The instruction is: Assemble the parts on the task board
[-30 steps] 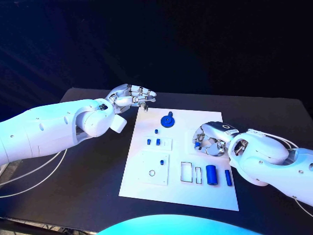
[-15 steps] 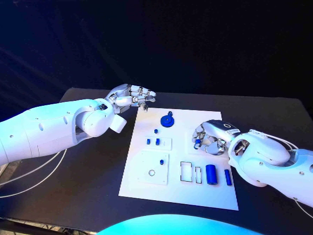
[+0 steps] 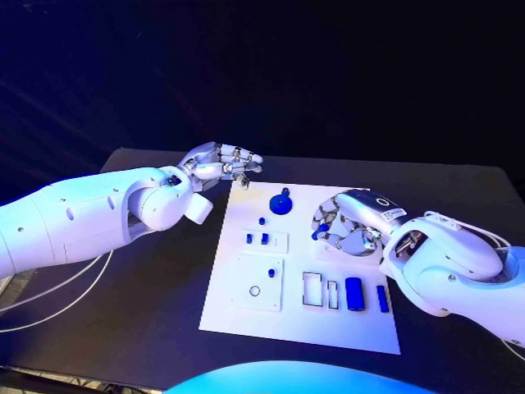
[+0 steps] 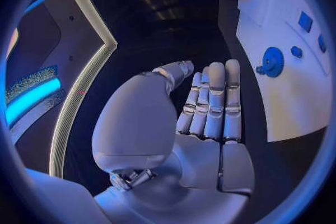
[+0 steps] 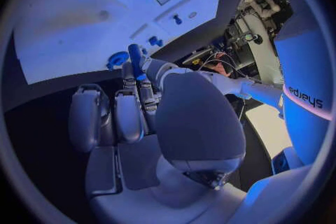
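Observation:
The white task board [image 3: 304, 324] lies in the middle of the black table. My right hand [image 3: 348, 220] hovers over its right half and pinches a small blue peg [image 3: 323, 233] between thumb and fingers; the right wrist view shows that peg [image 5: 134, 57] at the fingertips of the hand [image 5: 140, 117]. A blue gear-shaped part [image 3: 281, 203] sits near the board's far edge, with small blue pegs [image 3: 257, 238] below it. Two blue cylinders [image 3: 355, 293] lie at the near right. My left hand [image 3: 221, 164] hangs off the board's far left corner, fingers straight and side by side [image 4: 210, 106], holding nothing.
Rectangular slots [image 3: 321, 290] lie left of the cylinders, and a raised white block with a ring hole [image 3: 254, 289] sits at the board's near left. Bare black table [image 3: 156, 279] surrounds the board. A cable [image 3: 50, 287] trails off the table's left edge.
My right hand has lifted and drawn slightly to the left, still holding the blue peg. The left hand has stayed in place.

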